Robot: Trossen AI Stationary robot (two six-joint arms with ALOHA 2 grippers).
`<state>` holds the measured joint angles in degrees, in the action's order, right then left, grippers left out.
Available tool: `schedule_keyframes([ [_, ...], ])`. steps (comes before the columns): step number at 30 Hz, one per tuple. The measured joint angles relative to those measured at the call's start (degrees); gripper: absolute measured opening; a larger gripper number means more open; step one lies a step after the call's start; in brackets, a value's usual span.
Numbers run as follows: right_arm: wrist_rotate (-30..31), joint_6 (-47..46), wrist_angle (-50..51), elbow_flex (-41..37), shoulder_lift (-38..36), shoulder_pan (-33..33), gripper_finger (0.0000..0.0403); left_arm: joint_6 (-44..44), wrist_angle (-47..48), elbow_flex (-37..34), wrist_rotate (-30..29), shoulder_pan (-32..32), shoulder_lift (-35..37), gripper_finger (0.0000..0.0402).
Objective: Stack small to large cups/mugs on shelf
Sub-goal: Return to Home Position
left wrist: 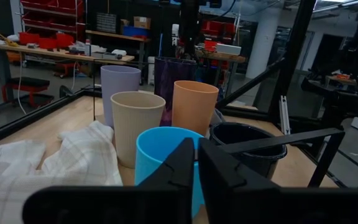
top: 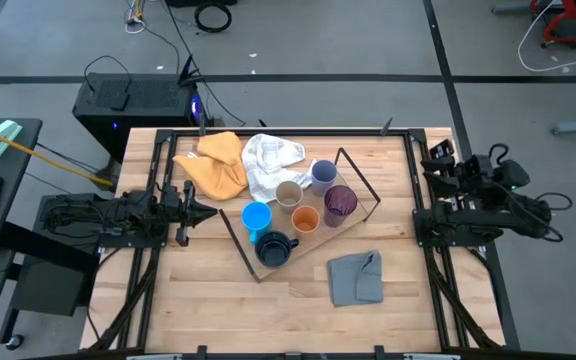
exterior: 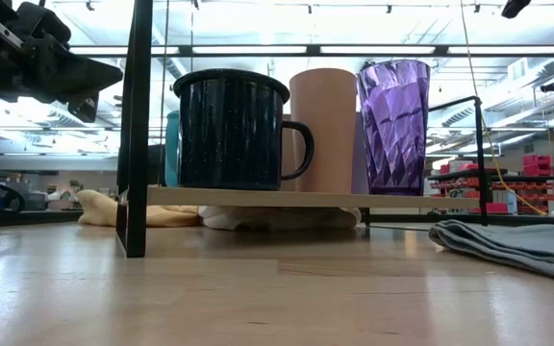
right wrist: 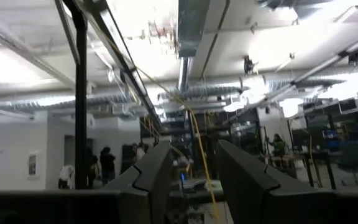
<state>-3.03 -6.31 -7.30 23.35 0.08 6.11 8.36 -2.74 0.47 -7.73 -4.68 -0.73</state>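
All 6 cups stand upright on the light-wood shelf board (top: 358,192) with thin black wire frame, on the slatted wooden bench (top: 218,310): lavender tumbler (top: 323,175), beige cup (top: 288,194), bright blue mug (top: 256,217), orange cup (top: 305,219), dark navy mug (top: 274,247) and ribbed purple glass (top: 340,201), so only the retreat to rest seems outstanding. The left tool (top: 206,212), fingers pressed together on nothing, points at the bright blue mug from just beside the shelf and should draw straight back, clipping neither mug nor wire; the right tool (top: 423,222), fingers parted and empty, sits well clear at the bench's right edge
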Motion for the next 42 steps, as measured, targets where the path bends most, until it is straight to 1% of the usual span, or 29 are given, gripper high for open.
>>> schedule_keyframes([
  [6,0.4,-1.9,-6.3,-5.6,0.0,0.0,0.0138,0.0,0.0,0.0,0.0,0.0,0.0,0.0025],
  [11,1.8,-2.9,-6.0,-8.9,0.0,0.0,0.0138,0.0,0.0,0.0,0.0,0.0,0.0,0.0034],
  [15,1.9,-4.5,-10.2,-12.7,0.0,0.0,0.0138,0.0,0.0,0.0,0.0,0.0,0.0,0.0038],
  [19,2.0,-6.5,-15.8,-16.9,0.0,0.0,0.0138,0.0,0.0,0.0,0.0,0.0,0.0,0.0036],
  [23,1.9,-7.0,-17.1,-18.8,0.0,0.0,0.0138,0.0,0.0,0.0,0.0,0.0,0.0,0.0030],
  [28,-0.4,-7.3,-11.2,-19.1,0.0,0.0,0.0138,0.0,0.0,0.0,0.0,0.0,0.0,0.0023],
  [33,-2.0,-8.1,-4.6,-19.1,0.0,0.0,0.0138,0.0,0.0,0.0,0.0,0.0,0.0,0.0028],
  [42,-2.4,-7.3,3.0,-19.1,0.0,0.0,0.0138,0.0,0.0,0.0,0.0,0.0,0.0,0.0038],
])
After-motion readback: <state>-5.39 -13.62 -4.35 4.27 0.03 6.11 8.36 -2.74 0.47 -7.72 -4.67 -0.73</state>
